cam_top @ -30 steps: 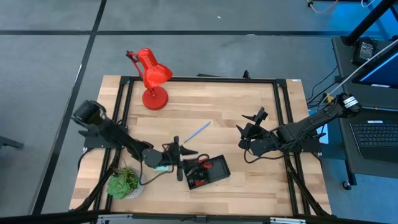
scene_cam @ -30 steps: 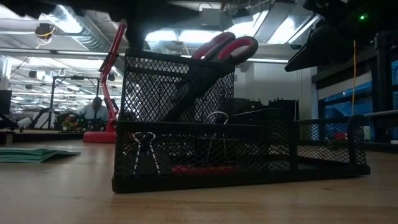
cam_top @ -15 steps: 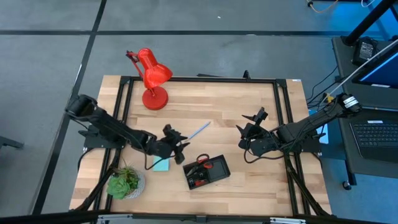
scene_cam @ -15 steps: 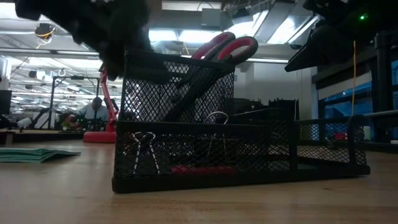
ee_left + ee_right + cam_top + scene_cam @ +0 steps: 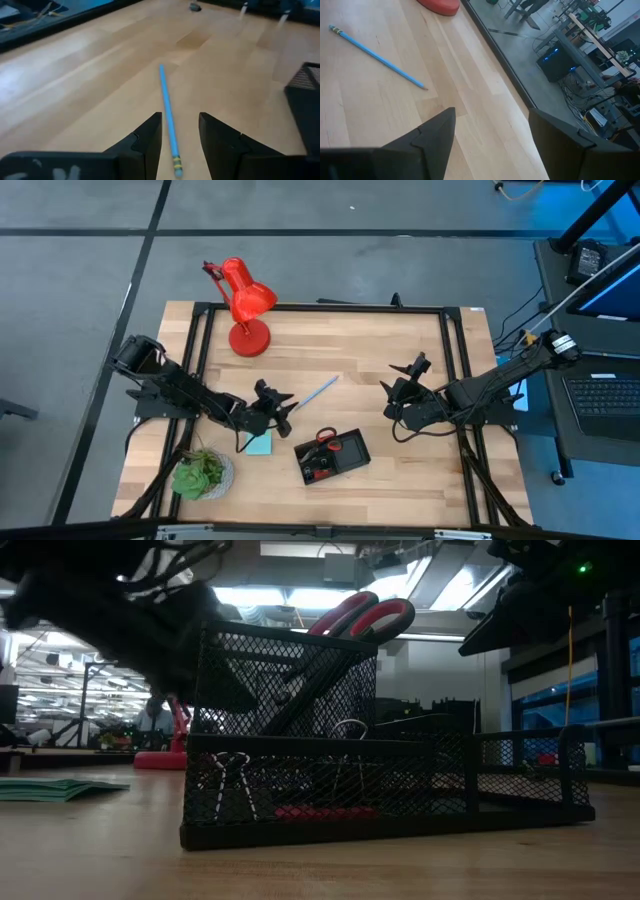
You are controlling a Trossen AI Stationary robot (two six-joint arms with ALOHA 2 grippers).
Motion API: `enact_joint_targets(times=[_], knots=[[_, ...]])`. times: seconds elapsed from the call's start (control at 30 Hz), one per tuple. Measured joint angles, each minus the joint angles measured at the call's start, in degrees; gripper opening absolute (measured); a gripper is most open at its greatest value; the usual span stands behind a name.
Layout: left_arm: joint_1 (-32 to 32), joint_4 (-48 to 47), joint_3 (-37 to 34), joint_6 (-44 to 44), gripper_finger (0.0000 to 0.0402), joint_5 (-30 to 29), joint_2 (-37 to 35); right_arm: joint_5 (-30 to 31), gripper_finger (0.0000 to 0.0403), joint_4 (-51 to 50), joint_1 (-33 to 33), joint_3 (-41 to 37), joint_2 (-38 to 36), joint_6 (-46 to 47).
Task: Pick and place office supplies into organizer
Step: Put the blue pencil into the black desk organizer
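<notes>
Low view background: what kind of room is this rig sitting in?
Probably an open lab or workshop. The low view shows exposed ceiling ducts and a person at distant benches; the high view shows a laptop beside the wooden table; the right wrist view shows floor cables.

Black mesh organizer [image 5: 330,780], light blue pencil [image 5: 168,118].

Both arms are dark, jointed links with black cabling along them, the left end effector [image 5: 279,406] and the right end effector [image 5: 402,383] each ending in two broad, matte black wedge-shaped fingers [image 5: 146,141] with flat inner faces.
</notes>
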Motion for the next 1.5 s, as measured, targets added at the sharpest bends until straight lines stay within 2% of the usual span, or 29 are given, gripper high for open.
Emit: enact_joint_targets(times=[0.13,0.23,0.47,0.63,1.0,1.5], knots=[[-0.73,10.21,-3.90,0.67,0.0123,-0.90,3.22,0.02,0.0255,0.02,0.01,0.00,-0.01,0.00],[-0.94,13.06,-4.14,1.68,0.0123,-0.56,6.61,0.03,0.0255,0.04,0.00,0.00,-0.01,0.02],[-0.78,26.85,-4.12,4.80,0.0123,-0.68,17.08,0.04,0.0255,0.09,0.01,0.00,-0.01,0.31],[-0.94,33.14,-4.11,5.51,0.0123,-0.78,21.87,0.02,0.0255,0.11,0.01,0.00,-0.01,0.32],[-0.88,34.66,-4.03,-0.19,0.0123,-2.35,26.92,0.02,0.0255,0.11,0.01,0.00,-0.01,0.43],[0.21,31.74,-3.64,1.15,0.0123,-0.14,27.50,0.02,0.0255,0.09,0.00,0.00,-0.01,0.36]])
